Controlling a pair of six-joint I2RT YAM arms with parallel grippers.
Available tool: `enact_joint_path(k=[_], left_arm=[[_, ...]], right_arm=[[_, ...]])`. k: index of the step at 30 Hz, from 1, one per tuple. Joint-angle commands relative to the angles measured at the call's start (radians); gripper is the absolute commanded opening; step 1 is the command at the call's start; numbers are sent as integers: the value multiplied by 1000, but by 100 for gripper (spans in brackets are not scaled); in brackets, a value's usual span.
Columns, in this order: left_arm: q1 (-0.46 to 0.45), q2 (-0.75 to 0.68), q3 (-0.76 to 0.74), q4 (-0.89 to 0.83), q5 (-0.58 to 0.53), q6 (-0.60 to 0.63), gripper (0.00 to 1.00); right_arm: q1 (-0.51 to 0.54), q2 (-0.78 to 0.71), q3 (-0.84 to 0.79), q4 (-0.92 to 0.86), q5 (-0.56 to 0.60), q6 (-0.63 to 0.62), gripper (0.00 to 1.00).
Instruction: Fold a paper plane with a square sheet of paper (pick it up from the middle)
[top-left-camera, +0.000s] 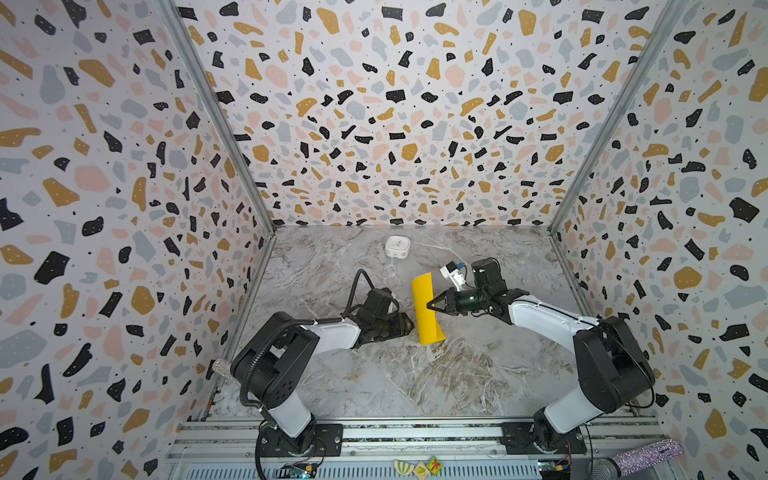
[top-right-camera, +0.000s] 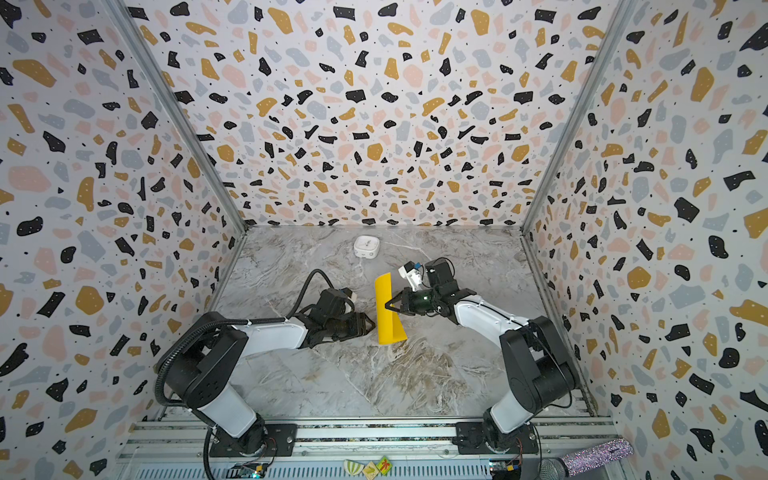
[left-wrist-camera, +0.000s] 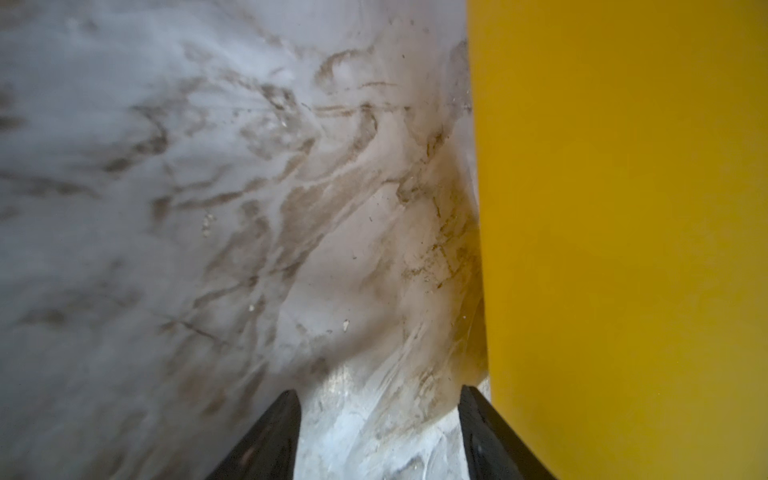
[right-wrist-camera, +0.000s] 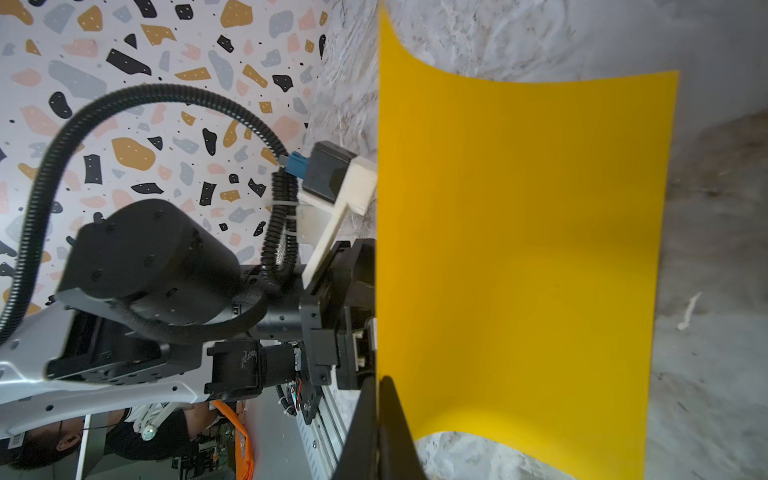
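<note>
Top views both show terrazzo-patterned walls (top-left-camera: 374, 124) closing three sides of a grey marble tabletop (top-left-camera: 415, 374). Between the two tools the square sheet of paper (top-left-camera: 424, 316) stands on edge, bowed. The right gripper (top-left-camera: 430, 305) is clamped tight on the sheet's side edge about halfway along; the yellow face spreads out ahead of its closed tips in the right wrist view. The left gripper (top-left-camera: 409, 326) sits just beside the sheet's opposite face, low down, its jaws parted with only bare marble between them; whether a finger touches the paper I cannot tell. Well beyond both grippers, near the back wall, sits a white rounded box (top-left-camera: 397, 247); its contents cannot be seen.
</note>
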Motion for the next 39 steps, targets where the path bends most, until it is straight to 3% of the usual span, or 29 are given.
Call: enact_joint_path(k=[1, 8, 19, 24, 39], left_arm=[[0, -16, 20, -64, -92, 32, 64], [0, -64, 11, -70, -136, 41, 65], [0, -101, -27, 87, -41, -16, 78], [-6, -52, 2, 101, -4, -17, 78], [-71, 100, 200, -95, -131, 56, 70]], right_arm=[[-3, 20, -3, 26, 13, -12, 5], [-10, 130, 38, -45, 70, -97, 5], [-14, 256, 148, -136, 166, -193, 7], [-14, 279, 177, -167, 212, -222, 9], [-14, 302, 236, -245, 367, -264, 8]])
